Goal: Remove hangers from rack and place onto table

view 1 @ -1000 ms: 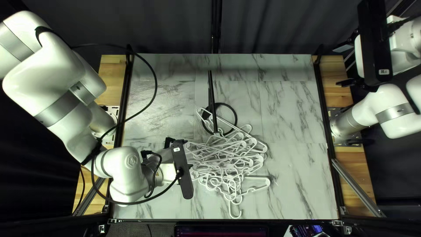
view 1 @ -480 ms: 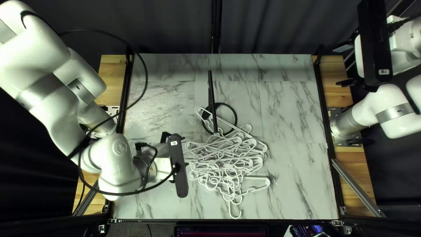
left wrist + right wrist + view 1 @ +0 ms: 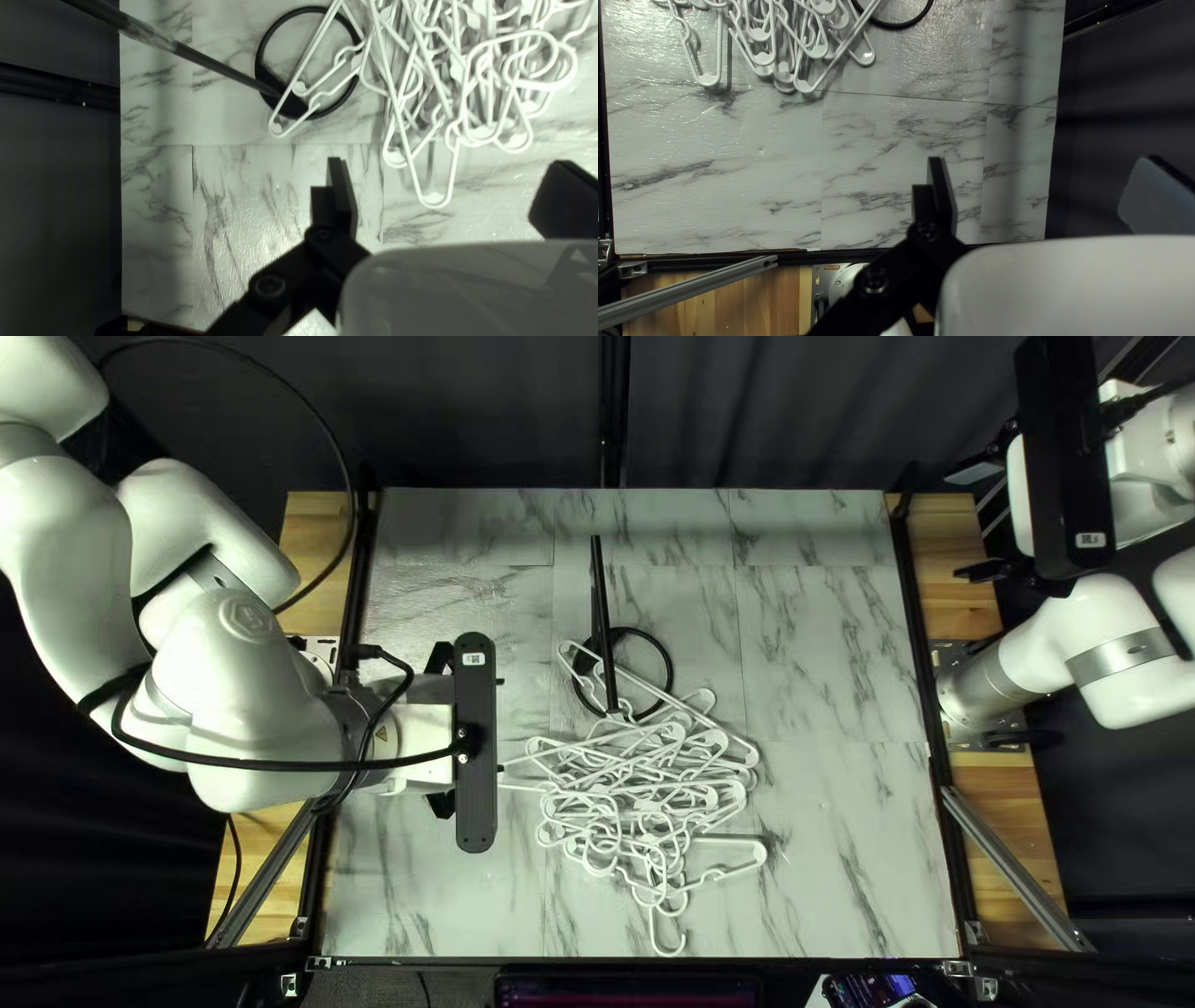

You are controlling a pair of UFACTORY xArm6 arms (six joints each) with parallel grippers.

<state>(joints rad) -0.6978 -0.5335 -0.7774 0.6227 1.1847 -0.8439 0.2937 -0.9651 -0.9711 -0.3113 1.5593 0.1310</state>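
Note:
White hangers (image 3: 712, 795) lie in a tangled pile at the middle of the table in the top left view. The black rack's pole (image 3: 603, 616) stands beyond them, and one hanger crosses its ring base. My left gripper (image 3: 440, 805) is left of the pile, fingertips hidden under its camera bar. My right gripper (image 3: 954, 525) hangs beyond the table's right edge. In the left wrist view, my left gripper (image 3: 448, 180) is open and holds nothing, with the hangers (image 3: 434, 199) ahead. In the right wrist view, my right gripper (image 3: 1046, 177) is open and empty; hangers (image 3: 707, 79) lie far ahead.
Black rails (image 3: 934, 772) run along both table sides, with wooden boards (image 3: 1002, 821) outside them. Bare marble tabletop (image 3: 834, 653) stretches right of the rack. A dark curtain (image 3: 797, 411) hangs behind. A loose cable loops over my left arm.
My left arm has drawn back from the hanger pile, its gripper moving left and toward the table's far edge. The pile looks nearly the same, and my right arm has stayed still.

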